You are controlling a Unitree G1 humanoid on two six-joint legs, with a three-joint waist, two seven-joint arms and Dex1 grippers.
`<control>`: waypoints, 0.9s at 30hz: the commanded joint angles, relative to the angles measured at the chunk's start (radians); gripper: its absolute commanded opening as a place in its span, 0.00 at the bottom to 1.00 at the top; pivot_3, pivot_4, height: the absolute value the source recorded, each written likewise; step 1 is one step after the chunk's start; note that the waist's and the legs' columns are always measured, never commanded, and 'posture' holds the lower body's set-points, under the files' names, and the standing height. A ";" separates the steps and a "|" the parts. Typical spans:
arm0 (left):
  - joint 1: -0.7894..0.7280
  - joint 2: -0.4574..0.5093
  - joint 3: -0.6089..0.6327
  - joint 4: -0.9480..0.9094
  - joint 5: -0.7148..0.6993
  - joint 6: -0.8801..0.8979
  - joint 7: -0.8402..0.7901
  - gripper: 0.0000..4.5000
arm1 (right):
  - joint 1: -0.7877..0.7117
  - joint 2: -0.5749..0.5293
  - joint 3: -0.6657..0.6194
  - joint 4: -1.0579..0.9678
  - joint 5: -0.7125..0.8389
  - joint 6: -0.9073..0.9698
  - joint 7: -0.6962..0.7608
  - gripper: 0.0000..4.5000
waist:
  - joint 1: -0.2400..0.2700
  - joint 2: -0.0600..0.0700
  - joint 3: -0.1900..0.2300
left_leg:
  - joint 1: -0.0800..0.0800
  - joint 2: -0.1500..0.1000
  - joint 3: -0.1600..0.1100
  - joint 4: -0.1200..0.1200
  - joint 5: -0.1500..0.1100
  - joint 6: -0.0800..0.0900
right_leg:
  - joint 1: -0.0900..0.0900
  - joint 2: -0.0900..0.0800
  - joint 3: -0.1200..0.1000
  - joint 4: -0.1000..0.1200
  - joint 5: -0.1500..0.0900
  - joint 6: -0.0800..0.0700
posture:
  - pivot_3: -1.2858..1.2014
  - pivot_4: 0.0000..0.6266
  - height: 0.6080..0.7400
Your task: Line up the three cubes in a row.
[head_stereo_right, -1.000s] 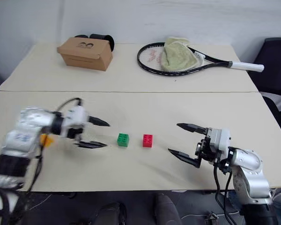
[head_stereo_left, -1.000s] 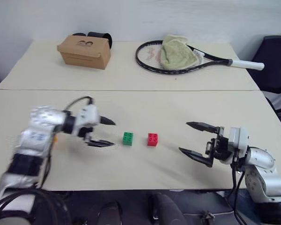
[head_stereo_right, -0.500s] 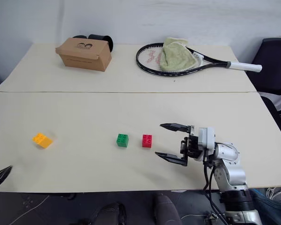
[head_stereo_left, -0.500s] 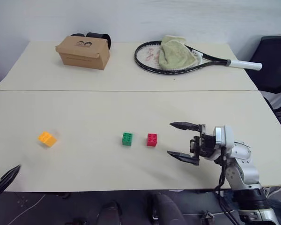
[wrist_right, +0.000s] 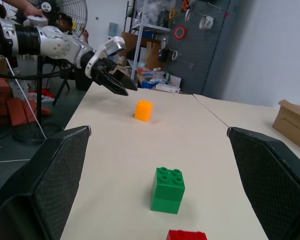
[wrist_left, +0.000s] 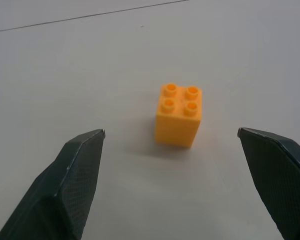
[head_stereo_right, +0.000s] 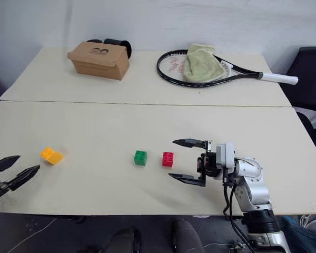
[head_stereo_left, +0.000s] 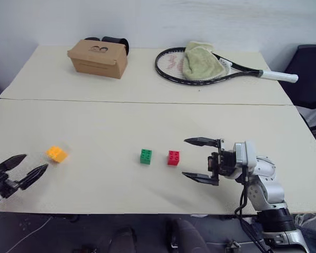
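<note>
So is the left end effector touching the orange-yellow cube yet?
Apart. The left wrist view shows the orange-yellow cube standing alone on the table, bare surface between it and both open fingers of the left end effector.

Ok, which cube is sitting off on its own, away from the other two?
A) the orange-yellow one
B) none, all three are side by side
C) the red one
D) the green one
A: the orange-yellow cube lies far over on the robot's left of the table, just ahead of the open left pincer, while the green cube and red cube sit close together near the middle.
</note>
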 commanded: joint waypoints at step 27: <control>-0.589 0.068 -0.660 0.263 0.181 -0.460 -0.581 0.33 | 0.108 -0.108 -0.055 -0.103 0.016 0.003 -0.054 1.00 | 0.008 0.001 0.000 | -0.001 -0.002 0.007 0.003 0.002 -0.004 | -0.001 0.007 0.001 0.001 0.000 0.000 | 0.52 0.24 1.00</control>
